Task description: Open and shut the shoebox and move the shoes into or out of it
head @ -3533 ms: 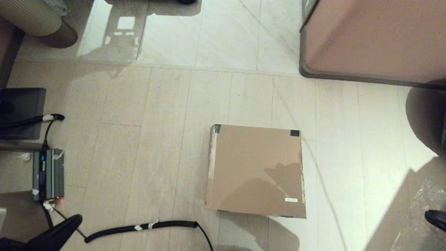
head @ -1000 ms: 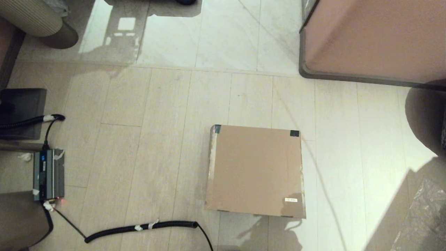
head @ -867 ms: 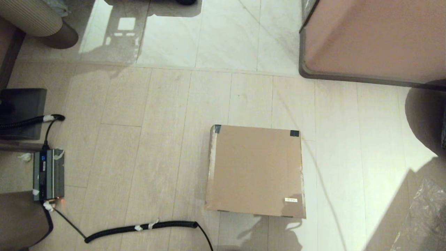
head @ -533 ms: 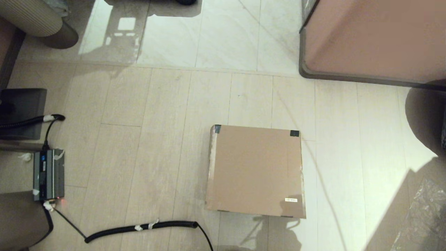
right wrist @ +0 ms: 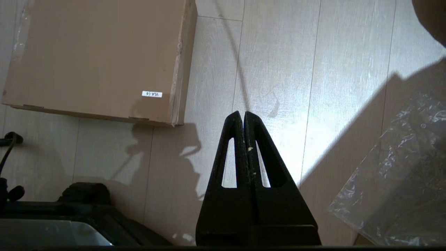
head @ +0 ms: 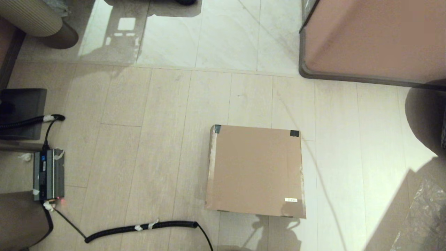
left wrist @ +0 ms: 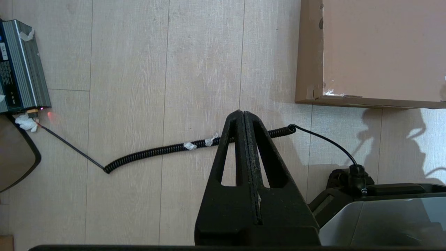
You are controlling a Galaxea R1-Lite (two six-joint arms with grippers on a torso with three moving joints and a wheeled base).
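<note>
Lying flat, lid down, shoebox label corner nearest robot, left gripper and right gripper closed, empty.

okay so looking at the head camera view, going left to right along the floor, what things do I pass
Grey power unit at the left edge → black coiled cable → the shoebox, lid closed → clear plastic sheet at the right edge. Neither gripper shows in this view.

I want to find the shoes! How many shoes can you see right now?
0. No shoe shows on the floor. The shoebox is shut, so shoes may be hidden inside. Both claws, left claw and right claw, hold nothing.
</note>
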